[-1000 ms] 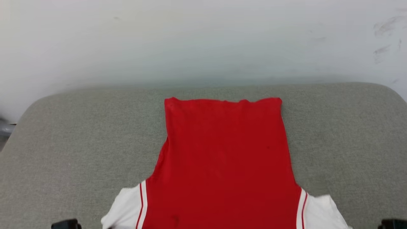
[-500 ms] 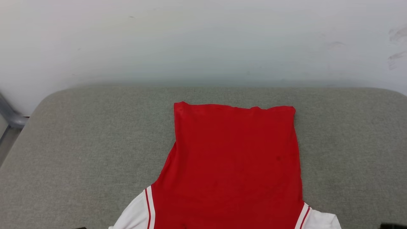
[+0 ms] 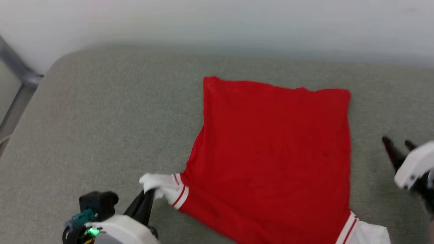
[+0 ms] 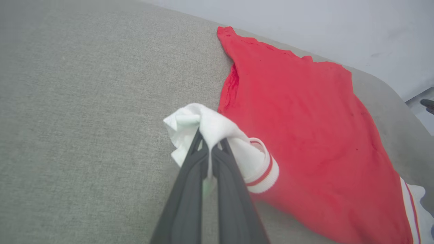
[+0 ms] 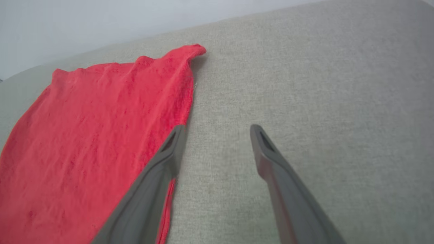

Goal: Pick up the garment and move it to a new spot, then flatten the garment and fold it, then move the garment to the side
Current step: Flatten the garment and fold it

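Observation:
The garment (image 3: 274,156) lies back up on the grey padded surface, a plain red panel with white sleeves edged in red stripes. My left gripper (image 3: 149,198) is shut on the bunched white left sleeve (image 3: 159,184), at the garment's near-left corner. The left wrist view shows the left gripper (image 4: 210,150) with both dark fingers pinched together in the sleeve cloth (image 4: 217,128). My right gripper (image 3: 396,140) stands open just right of the garment's right edge. In the right wrist view the right gripper (image 5: 217,130) holds nothing, and the garment (image 5: 95,128) lies beside its left finger.
The grey padded surface (image 3: 101,118) has bare room to the left and right of the garment. A white wall (image 3: 217,20) runs behind it. A grey metal frame (image 3: 20,74) stands off its far-left corner. The other white sleeve (image 3: 369,234) lies at the near right.
The head camera has shifted down and left. My right gripper has opened and now sits beside the garment's right edge. The left sleeve is now bunched up in the shut left gripper.

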